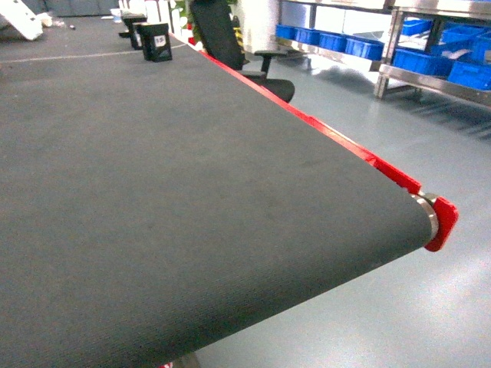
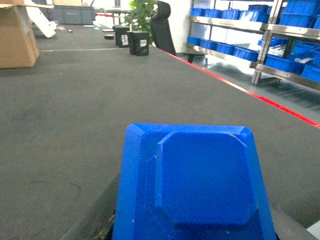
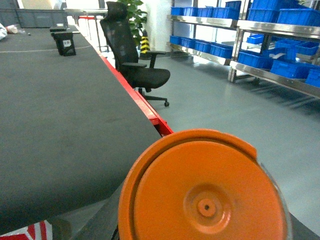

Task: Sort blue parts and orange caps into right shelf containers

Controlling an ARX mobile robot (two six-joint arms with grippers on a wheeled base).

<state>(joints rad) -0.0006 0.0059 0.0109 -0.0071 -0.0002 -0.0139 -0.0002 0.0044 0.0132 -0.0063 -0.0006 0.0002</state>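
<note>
1 blue part (image 2: 200, 185) fills the left wrist view over the dark conveyor belt (image 1: 169, 199), 1 orange cap (image 3: 205, 192) fills the right wrist view past the belt's red edge, shelf (image 1: 430, 46) with containers (image 1: 472, 73) beyond; finger state cannot be told.

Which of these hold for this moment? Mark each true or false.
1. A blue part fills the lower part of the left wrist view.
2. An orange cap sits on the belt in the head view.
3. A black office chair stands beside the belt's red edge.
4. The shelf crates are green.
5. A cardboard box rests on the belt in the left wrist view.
1. True: the blue part sits right under the camera.
2. False: the orange cap shows only in the right wrist view.
3. True: the office chair is there.
4. False: the crates are blue.
5. True: the cardboard box is at far left.
</note>
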